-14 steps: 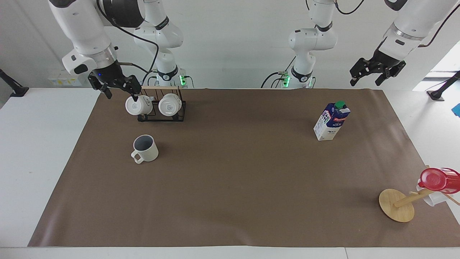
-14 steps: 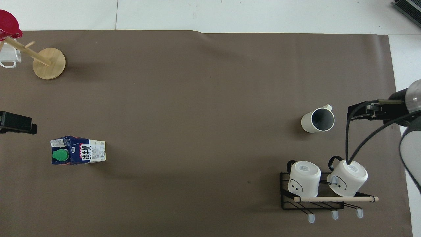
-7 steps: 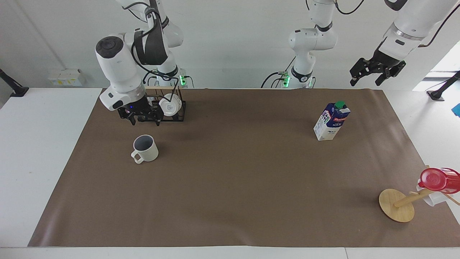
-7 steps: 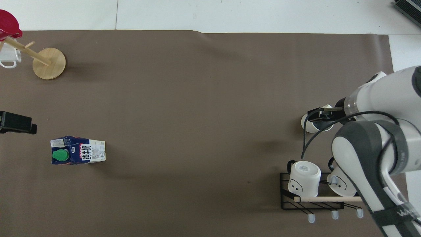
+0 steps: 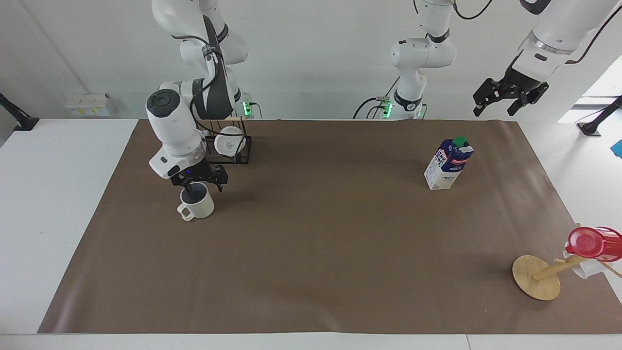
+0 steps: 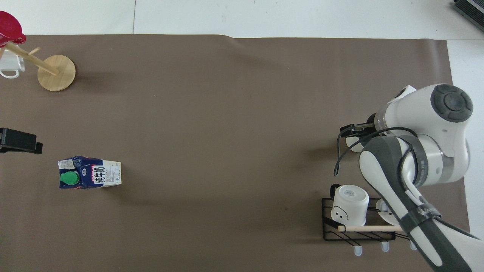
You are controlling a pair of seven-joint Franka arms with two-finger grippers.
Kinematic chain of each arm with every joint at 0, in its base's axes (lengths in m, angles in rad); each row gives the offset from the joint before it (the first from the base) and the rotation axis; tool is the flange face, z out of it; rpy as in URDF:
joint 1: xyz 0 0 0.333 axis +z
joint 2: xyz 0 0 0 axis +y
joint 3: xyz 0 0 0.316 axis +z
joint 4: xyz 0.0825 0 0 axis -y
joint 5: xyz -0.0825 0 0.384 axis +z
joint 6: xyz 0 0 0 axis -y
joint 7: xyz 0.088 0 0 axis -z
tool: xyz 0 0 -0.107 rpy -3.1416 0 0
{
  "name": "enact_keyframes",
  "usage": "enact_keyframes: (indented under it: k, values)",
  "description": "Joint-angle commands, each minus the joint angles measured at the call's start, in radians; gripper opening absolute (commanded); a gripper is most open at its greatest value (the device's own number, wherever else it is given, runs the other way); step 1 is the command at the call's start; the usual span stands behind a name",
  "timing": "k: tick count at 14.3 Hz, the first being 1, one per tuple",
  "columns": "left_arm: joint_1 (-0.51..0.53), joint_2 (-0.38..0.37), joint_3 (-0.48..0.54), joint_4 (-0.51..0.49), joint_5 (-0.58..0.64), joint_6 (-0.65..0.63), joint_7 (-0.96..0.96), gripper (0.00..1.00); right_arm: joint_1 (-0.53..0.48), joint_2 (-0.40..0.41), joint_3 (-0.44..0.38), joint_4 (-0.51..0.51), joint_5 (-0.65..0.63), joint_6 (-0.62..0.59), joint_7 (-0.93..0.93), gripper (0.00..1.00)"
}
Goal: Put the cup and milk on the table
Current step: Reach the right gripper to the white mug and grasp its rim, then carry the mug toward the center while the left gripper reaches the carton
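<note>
The cream-white cup stands upright on the brown paper of the table, toward the right arm's end, farther from the robots than the wire rack. My right gripper is low over the cup's mouth, open, its fingers down at the rim. In the overhead view the right arm hides most of the cup. The milk stands upright toward the left arm's end, also seen in the overhead view. My left gripper waits raised and open over that end.
A black wire rack with white mugs stands near the right arm's base. A wooden mug tree holding a red cup and a white mug stands at the left arm's end, farther from the robots.
My right arm has swung from beside the wire rack and come down over the cup; its gripper now sits at the cup's rim. The left arm, cup and milk have not moved.
</note>
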Motion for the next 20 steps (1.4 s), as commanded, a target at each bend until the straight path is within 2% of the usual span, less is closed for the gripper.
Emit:
enact_keyframes:
  k: [1,7,12,13,17,20]
  values:
    - [0.010,0.003,-0.005,0.022,0.008,-0.022,0.014,1.00,-0.003,0.011,0.000,-0.051,0.008,0.084,-0.049,1.00]
    - [0.010,0.003,-0.005,0.022,0.008,-0.022,0.014,1.00,-0.009,0.032,0.000,-0.093,0.008,0.158,-0.052,1.00]
    - [0.012,0.003,-0.005,0.022,0.008,-0.022,0.014,1.00,-0.009,0.037,0.000,-0.087,0.008,0.155,-0.047,0.04]
    - [0.012,0.003,-0.005,0.022,0.008,-0.022,0.013,1.00,-0.012,0.037,0.000,-0.084,0.008,0.152,-0.047,0.00]
    - [0.004,0.005,-0.008,0.023,0.008,-0.014,0.014,1.00,-0.001,0.015,0.003,-0.065,0.008,0.138,-0.054,0.00]
    - [0.003,0.003,-0.008,0.022,0.008,-0.019,0.022,1.00,-0.001,0.002,0.007,-0.001,0.008,0.084,-0.044,0.00]
